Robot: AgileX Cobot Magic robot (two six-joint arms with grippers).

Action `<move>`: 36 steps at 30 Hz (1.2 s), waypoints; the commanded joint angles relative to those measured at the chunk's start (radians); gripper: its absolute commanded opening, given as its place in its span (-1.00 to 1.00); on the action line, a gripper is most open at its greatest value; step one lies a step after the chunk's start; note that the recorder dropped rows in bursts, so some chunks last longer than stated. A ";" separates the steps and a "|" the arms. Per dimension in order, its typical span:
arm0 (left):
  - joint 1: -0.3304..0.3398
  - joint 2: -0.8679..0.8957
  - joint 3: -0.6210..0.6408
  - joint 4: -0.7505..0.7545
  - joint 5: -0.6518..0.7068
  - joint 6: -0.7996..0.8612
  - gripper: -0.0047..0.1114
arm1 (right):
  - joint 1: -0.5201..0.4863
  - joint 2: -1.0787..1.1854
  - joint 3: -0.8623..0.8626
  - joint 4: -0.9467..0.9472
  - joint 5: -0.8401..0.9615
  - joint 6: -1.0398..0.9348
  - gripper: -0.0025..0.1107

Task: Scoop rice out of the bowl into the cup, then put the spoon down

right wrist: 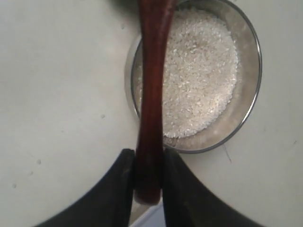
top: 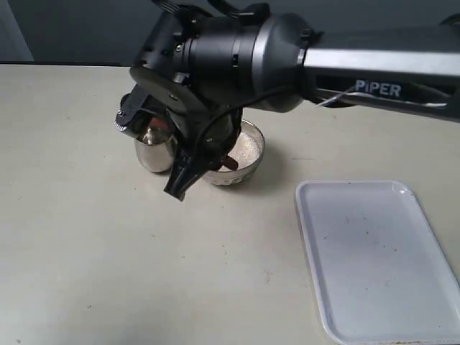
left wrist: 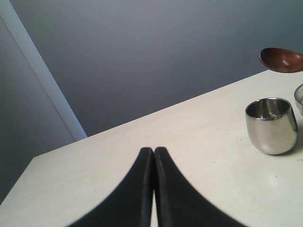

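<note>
Gripped at the handle end by the right gripper, jaws closed narrowly onto the spoon. Pointing straight out from the jaws, long axis crossing the bowl rim and the rice (head aloft near the cup). Left gripper pressed together, holding nothing.

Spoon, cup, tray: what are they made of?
Spoon: likely wood, with a glossy reddish-brown finish that shows highlights.
Cup: looks like polished steel, with mirror reflections.
Tray: probably plastic, matte white with a moulded rim; can't be sure.
</note>
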 commanded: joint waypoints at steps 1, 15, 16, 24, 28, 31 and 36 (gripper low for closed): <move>0.000 -0.005 -0.002 0.000 -0.003 -0.007 -0.91 | -0.008 -0.013 0.004 0.015 0.042 -0.008 -0.97; 0.000 -0.005 -0.002 0.000 -0.003 -0.007 -0.91 | -0.043 -0.008 0.004 0.093 -0.114 0.229 -0.97; 0.000 -0.005 -0.002 0.000 -0.003 -0.007 -0.91 | -0.076 -0.008 0.004 0.105 -0.125 0.269 -0.97; 0.000 -0.005 -0.002 0.000 -0.003 -0.007 -0.91 | -0.316 -0.036 0.004 0.229 -0.037 0.264 -0.97; 0.000 -0.005 -0.002 0.000 -0.003 -0.007 -0.91 | -0.418 -0.068 0.004 0.401 0.034 0.166 -0.97; 0.000 -0.005 -0.002 0.000 -0.003 -0.007 -0.91 | -0.464 -0.091 0.015 0.490 0.120 0.099 -0.97; 0.000 -0.005 -0.002 0.000 -0.003 -0.007 -0.91 | -0.474 -0.203 0.173 0.509 0.058 0.113 -0.97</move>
